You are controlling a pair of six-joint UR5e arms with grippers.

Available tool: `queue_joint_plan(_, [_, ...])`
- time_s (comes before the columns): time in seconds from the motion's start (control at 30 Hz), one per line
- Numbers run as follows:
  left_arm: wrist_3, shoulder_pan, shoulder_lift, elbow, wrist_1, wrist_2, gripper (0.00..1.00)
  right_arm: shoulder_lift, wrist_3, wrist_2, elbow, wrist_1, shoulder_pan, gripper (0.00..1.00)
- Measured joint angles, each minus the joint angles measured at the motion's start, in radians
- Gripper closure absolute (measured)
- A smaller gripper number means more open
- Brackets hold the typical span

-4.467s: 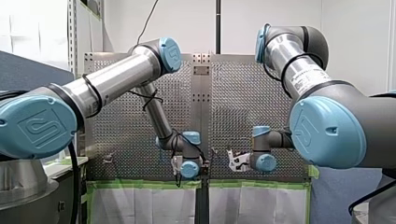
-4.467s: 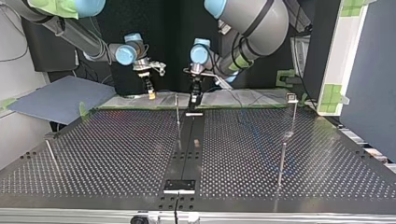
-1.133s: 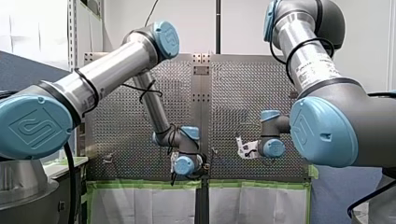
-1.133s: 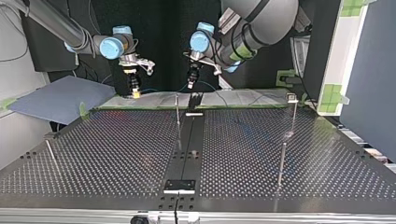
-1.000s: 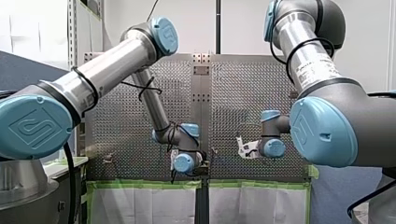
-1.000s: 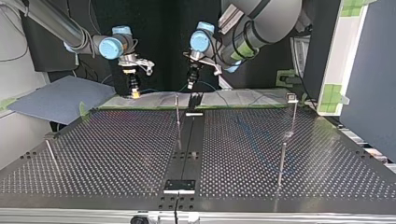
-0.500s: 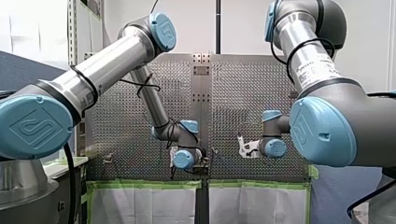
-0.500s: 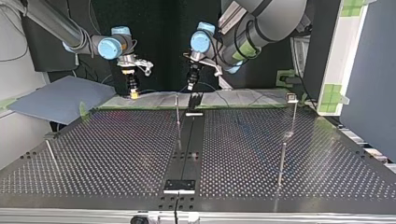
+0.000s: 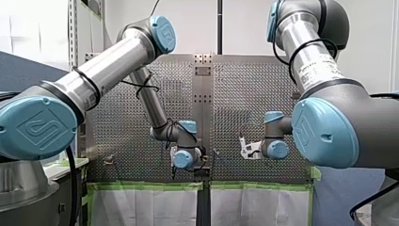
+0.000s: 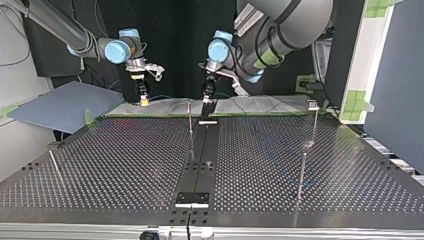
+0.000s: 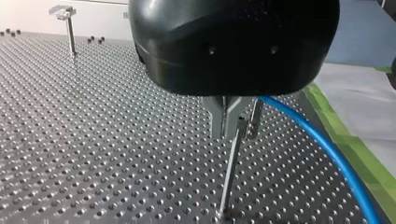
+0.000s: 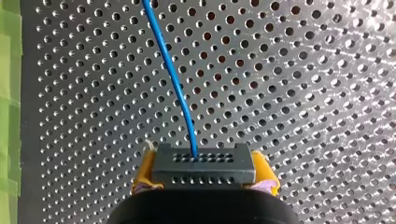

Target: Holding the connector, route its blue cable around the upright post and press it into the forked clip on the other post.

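My right gripper (image 12: 203,176) is shut on the black connector (image 12: 203,165), gripped between its yellow pads. The blue cable (image 12: 173,79) runs out ahead of it over the perforated table. In the top view this gripper (image 10: 144,99) hangs at the back left. My left gripper (image 11: 227,125) has its metal fingers shut, and the blue cable (image 11: 327,149) comes out right beside them. Its tips sit just behind the top of a thin upright post (image 11: 229,177), also visible mid-table (image 10: 190,120). The post with the forked clip (image 11: 65,13) stands far off, at the top view's right (image 10: 313,107).
Another slim post (image 10: 301,175) stands nearer the top view's front right, and a leaning rod (image 10: 55,165) at its left. A dark strip (image 10: 200,160) runs down the table's middle. Green tape (image 11: 359,158) marks the table edge beside my left gripper.
My left gripper has shifted slightly to the top view's right and risen a little. My right gripper has moved up and sideways with the connector.
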Motion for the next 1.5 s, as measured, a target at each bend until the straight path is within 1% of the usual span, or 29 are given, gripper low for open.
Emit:
queue_joint_plan(0.23, [-0.004, 0.025, -0.001, 0.007, -0.009, 0.01, 0.94, 0.0, 0.005, -0.004, 0.0, -0.004, 0.0, 1.0])
queue_joint_plan(0.27, [-0.005, 0.029, -0.001, 0.008, -0.01, 0.012, 0.92, 0.0, 0.006, -0.004, 0.0, -0.004, 0.0, 1.0])
queue_joint_plan(0.3, [-0.006, 0.035, -0.002, 0.01, -0.012, 0.014, 0.92, 0.0, 0.007, -0.004, -0.001, -0.005, 0.0, 1.0])
queue_joint_plan(0.47, [-0.011, 0.054, -0.003, 0.02, -0.024, 0.033, 0.92, 0.0, 0.017, 0.004, -0.001, -0.006, -0.004, 1.0])
queue_joint_plan(0.63, [-0.01, 0.062, -0.028, 0.046, -0.057, 0.041, 0.92, 0.0, 0.022, 0.008, -0.001, -0.006, -0.008, 1.0])
queue_joint_plan(0.8, [-0.018, 0.065, -0.057, 0.068, -0.06, 0.05, 0.92, 0.0, 0.025, 0.01, -0.001, -0.006, -0.012, 1.0])
queue_joint_plan(0.93, [-0.018, 0.071, -0.064, 0.09, -0.077, 0.054, 0.92, 0.0, 0.028, 0.014, -0.001, -0.009, -0.016, 1.0])
queue_joint_plan(1.1, [-0.017, 0.081, -0.065, 0.116, -0.103, 0.068, 0.92, 0.001, 0.04, 0.016, -0.002, -0.021, -0.023, 1.0])
queue_joint_plan(1.27, [-0.018, 0.097, -0.066, 0.136, -0.129, 0.088, 0.92, 0.001, 0.059, 0.015, -0.004, -0.038, -0.028, 1.0])
queue_joint_plan(1.4, [-0.019, 0.112, -0.066, 0.148, -0.145, 0.103, 0.92, 0.002, 0.065, 0.014, -0.005, -0.043, -0.029, 1.0])
queue_joint_plan(1.5, [-0.02, 0.121, -0.066, 0.157, -0.156, 0.11, 0.92, 0.003, 0.076, 0.011, -0.013, -0.043, -0.032, 1.0])
